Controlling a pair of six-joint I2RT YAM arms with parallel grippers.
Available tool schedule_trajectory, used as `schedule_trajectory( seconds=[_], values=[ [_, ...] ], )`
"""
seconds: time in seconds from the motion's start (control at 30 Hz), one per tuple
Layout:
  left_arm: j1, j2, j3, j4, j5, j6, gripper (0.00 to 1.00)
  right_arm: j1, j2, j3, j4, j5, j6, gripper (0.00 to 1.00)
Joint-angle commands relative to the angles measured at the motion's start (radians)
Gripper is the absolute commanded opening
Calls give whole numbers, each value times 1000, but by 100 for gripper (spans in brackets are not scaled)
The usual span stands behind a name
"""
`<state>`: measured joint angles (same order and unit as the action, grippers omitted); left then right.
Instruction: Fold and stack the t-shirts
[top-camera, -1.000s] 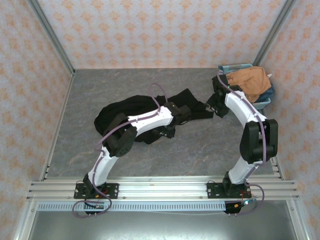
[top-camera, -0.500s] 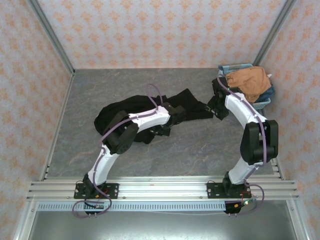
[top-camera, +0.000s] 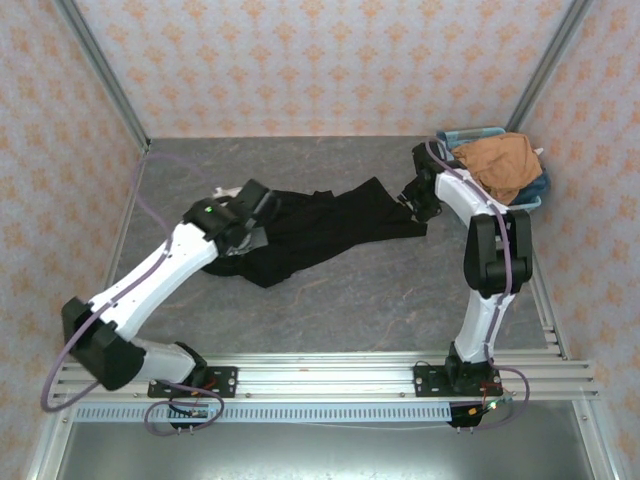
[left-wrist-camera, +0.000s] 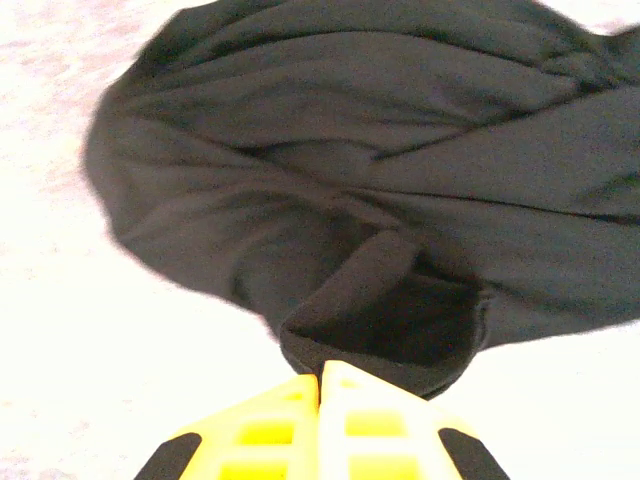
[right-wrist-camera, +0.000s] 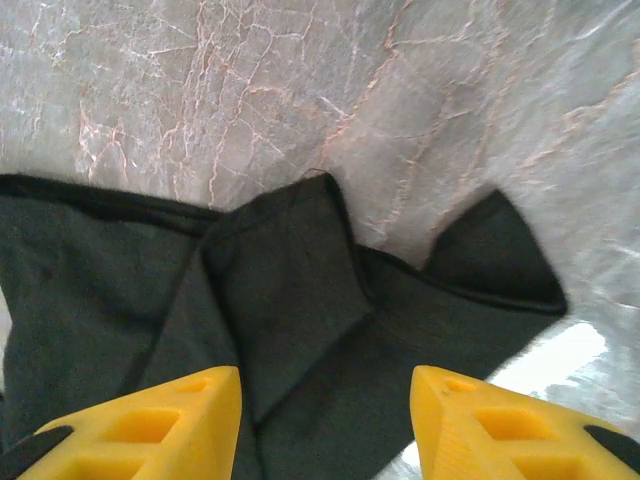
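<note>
While the left hand (left-wrist-camera: 320, 372) has its two yellow fingers pressed together on a thin fold at the edge of the black t-shirt (left-wrist-camera: 400, 150), the sound course is to hold that pinch firm and low. The far end should be gripped before any pull, so the cloth can be drawn flat between two points rather than dragged as a bundle. The right hand (right-wrist-camera: 322, 382) hangs with its fingers apart over that far end, where a flap and a corner of the shirt lie on the grey worktop (right-wrist-camera: 300, 90). It would do best to close on a single edge rather than the overlapped flap, or a crease may be trapped in the spread. From above, the shirt lies rumpled across the middle of the worktop between the two hands. The orange-tan t-shirt (top-camera: 498, 163) is heaped in the light-blue basket (top-camera: 472, 134) at the far right corner, well apart. I cannot tell whether either hand is at a sleeve, hem or collar, which face of the shirt is up, or how many layers the left pinch holds. The left wrist view is bleached pale around the cloth.
</note>
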<state>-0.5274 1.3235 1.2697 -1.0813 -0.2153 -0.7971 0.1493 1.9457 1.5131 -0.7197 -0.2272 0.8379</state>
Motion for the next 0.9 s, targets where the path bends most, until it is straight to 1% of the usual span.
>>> schedule_trajectory(
  seconds=[0.0, 0.07, 0.17, 0.33, 0.4, 0.53, 0.6, 0.63, 0.7, 0.83, 0.87],
  values=[
    [55, -75, -87, -22, 13, -62, 0, 12, 44, 41, 33, -14, 194, 49],
    [84, -124, -127, -23, 22, -65, 0, 15, 72, 60, 39, 1, 251, 51],
    [105, -173, -152, -35, 21, -70, 0, 18, 103, 84, 43, 25, 307, 51],
    [125, -233, -172, -98, -34, -89, 0, 18, 143, 111, 40, 34, 374, 51],
    [134, -263, -181, -112, -59, -100, 0, 18, 157, 117, 35, 35, 393, 51],
    [157, -300, -195, -106, -60, -92, 0, 19, 198, 141, 21, 26, 415, 53],
    [163, -300, -191, -113, -66, -89, 0, 20, 214, 150, 24, 25, 413, 51],
    [165, -300, -185, -116, -71, -87, 0, 21, 221, 156, 18, 24, 412, 48],
    [170, -302, -171, -116, -82, -83, 0, 22, 229, 167, 7, 28, 406, 36],
    [199, -288, -132, -105, -93, -64, 0, 22, 215, 193, -13, 62, 365, 5],
    [213, -277, -118, -100, -90, -58, 0, 23, 204, 201, -21, 79, 349, 0]
  ],
)
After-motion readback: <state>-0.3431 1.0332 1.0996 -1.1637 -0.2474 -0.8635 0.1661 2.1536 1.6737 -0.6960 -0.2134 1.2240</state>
